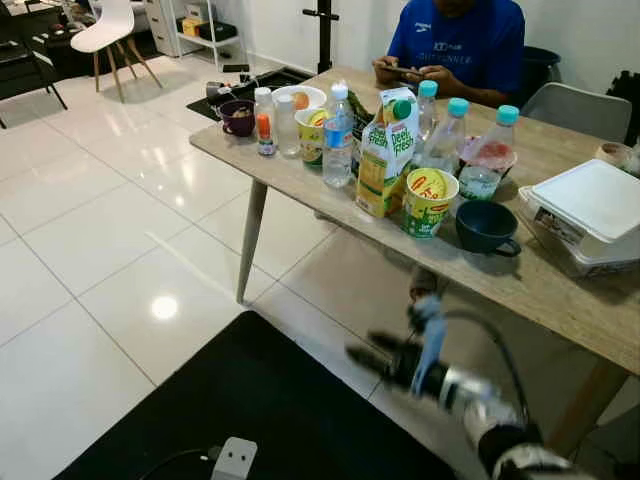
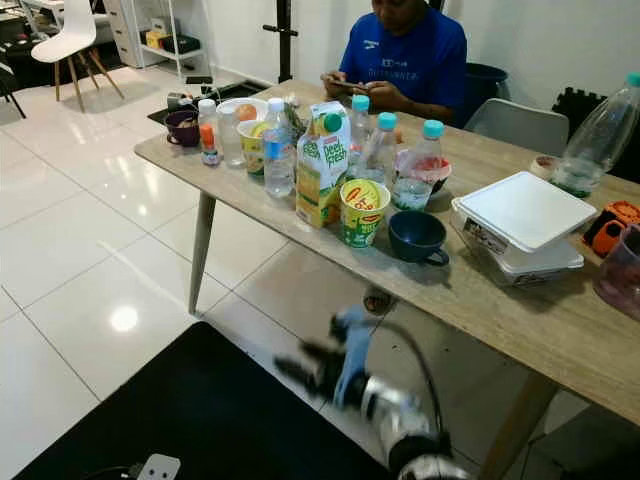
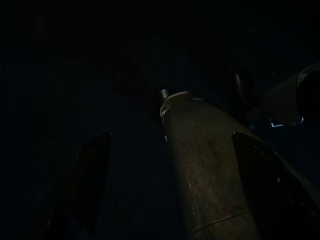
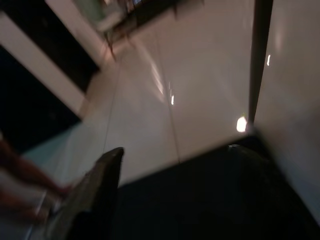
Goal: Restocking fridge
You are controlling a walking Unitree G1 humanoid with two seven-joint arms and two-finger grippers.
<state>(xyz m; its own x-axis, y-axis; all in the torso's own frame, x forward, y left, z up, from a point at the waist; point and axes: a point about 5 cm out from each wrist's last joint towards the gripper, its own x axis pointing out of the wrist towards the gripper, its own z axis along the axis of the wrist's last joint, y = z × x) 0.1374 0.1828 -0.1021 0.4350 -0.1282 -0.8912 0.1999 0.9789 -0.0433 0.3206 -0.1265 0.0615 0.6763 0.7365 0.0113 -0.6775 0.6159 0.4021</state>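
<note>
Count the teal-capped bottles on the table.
4 bottles: three clustered behind the juice carton, one at the table's far right end. More may be hidden.

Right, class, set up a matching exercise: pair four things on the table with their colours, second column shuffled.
Things:
1. mug
2. juice carton
3. lidded box
4. small cup

Colours:
A. white
B. purple
C. dark blue
D. green and yellow

Pairs: 1-C, 2-D, 3-A, 4-B
</note>
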